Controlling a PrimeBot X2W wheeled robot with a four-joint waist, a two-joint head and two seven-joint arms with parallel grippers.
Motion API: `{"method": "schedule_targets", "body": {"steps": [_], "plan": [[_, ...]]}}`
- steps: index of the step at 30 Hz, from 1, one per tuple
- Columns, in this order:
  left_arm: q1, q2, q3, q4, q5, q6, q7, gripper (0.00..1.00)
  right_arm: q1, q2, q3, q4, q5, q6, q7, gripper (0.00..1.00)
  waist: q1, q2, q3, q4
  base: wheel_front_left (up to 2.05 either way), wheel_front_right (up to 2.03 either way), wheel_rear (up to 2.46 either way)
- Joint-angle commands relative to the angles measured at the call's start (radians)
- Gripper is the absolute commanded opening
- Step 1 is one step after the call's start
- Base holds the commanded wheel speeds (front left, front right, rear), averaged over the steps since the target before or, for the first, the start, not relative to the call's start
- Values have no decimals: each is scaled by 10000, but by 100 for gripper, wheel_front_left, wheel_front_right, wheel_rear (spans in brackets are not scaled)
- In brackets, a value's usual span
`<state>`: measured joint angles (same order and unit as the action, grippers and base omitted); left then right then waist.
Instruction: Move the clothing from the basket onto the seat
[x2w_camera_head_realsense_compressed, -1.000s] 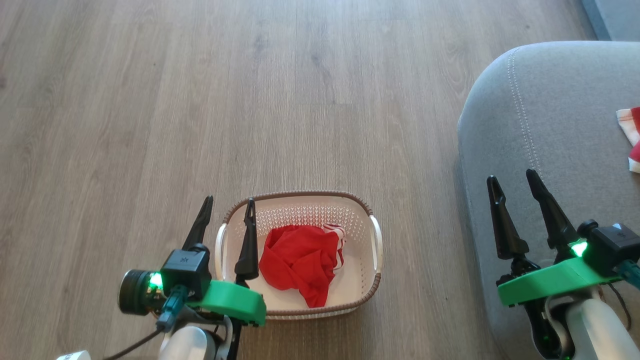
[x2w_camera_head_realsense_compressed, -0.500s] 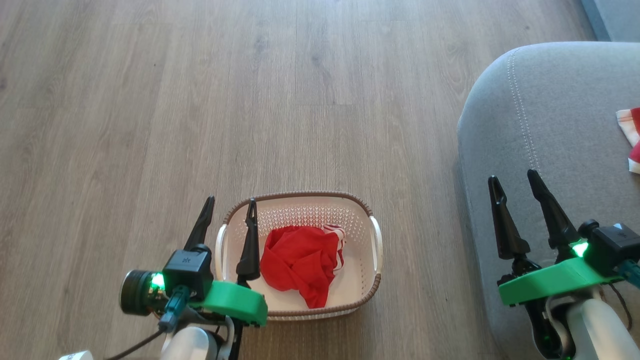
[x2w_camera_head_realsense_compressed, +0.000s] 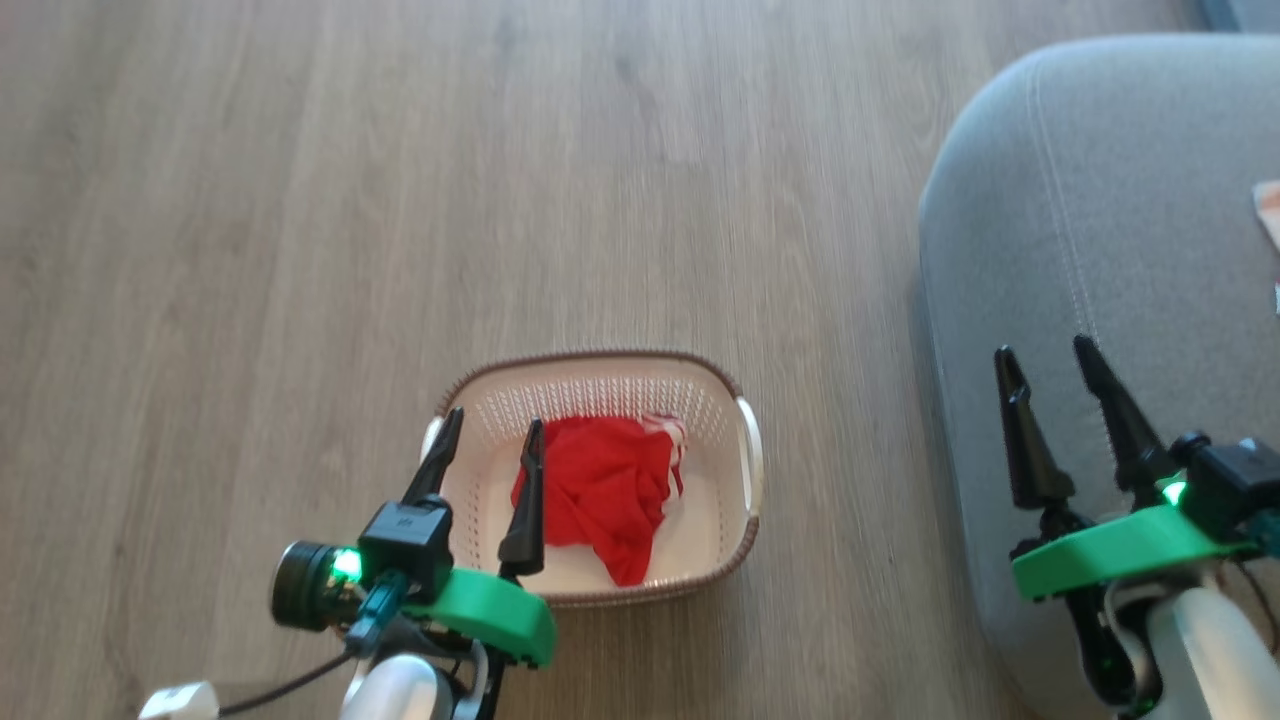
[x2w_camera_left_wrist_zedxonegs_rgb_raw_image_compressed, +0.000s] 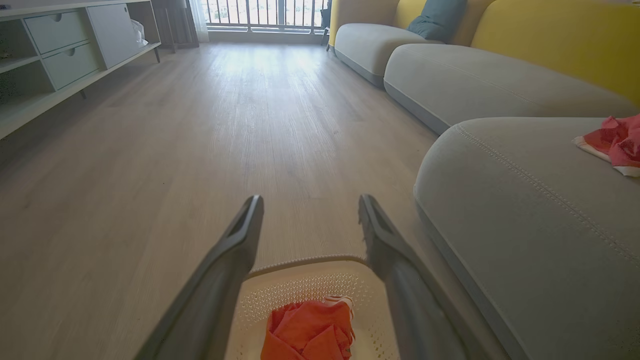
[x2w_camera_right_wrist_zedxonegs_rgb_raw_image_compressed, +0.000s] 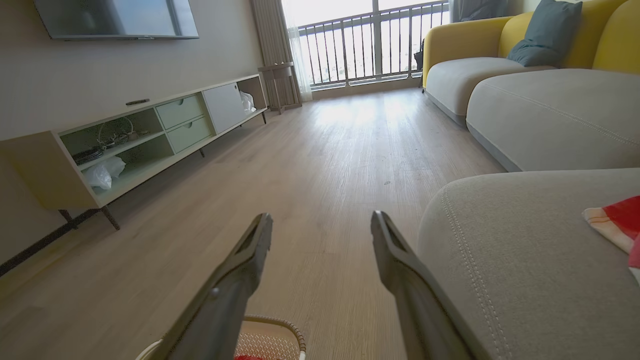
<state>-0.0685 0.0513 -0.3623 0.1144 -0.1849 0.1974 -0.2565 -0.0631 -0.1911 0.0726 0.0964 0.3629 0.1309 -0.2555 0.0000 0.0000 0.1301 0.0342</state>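
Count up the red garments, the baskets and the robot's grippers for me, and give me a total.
Red garments: 2, first garment in the basket, second garment on the seat
Baskets: 1
Grippers: 2, left gripper and right gripper, both open
Total: 5

Bright red clothing w/ white trim; basket cream, perforated, brown woven rim; seat grey w/ pale stitching; floor light wood-grain planks.
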Motion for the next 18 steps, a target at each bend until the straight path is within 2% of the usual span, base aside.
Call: {"method": "schedule_targets", "body": {"steps": [1,7,10,14,18], "plan": [[-626,-11,157,-128,12,-84,-53,100,-517,-236,24,-186,-207,-2,-63,100,0,0,604,-238,0,0,0],[-1549,-11,-434,997,259,-288,-53,100,-1055,-312,-150,-29,-435,-2,-63,100,0,0,2310,-816,0,0,0],[-2221,8,-660,2003,1015,-476,-53,100,-1374,-320,-171,-87,-449,-2,-63,100,0,0,3209,-1247,0,0,0],[-3318,110,-833,3689,1526,-926,-53,100,-1745,-320,-304,-129,-372,-2,-63,100,0,0,4300,-1731,0,0,0],[-4496,211,-761,5041,1548,-1371,-53,100,-2031,-300,-255,-170,-359,-2,-63,100,0,0,5349,-2197,0,0,0]]}}
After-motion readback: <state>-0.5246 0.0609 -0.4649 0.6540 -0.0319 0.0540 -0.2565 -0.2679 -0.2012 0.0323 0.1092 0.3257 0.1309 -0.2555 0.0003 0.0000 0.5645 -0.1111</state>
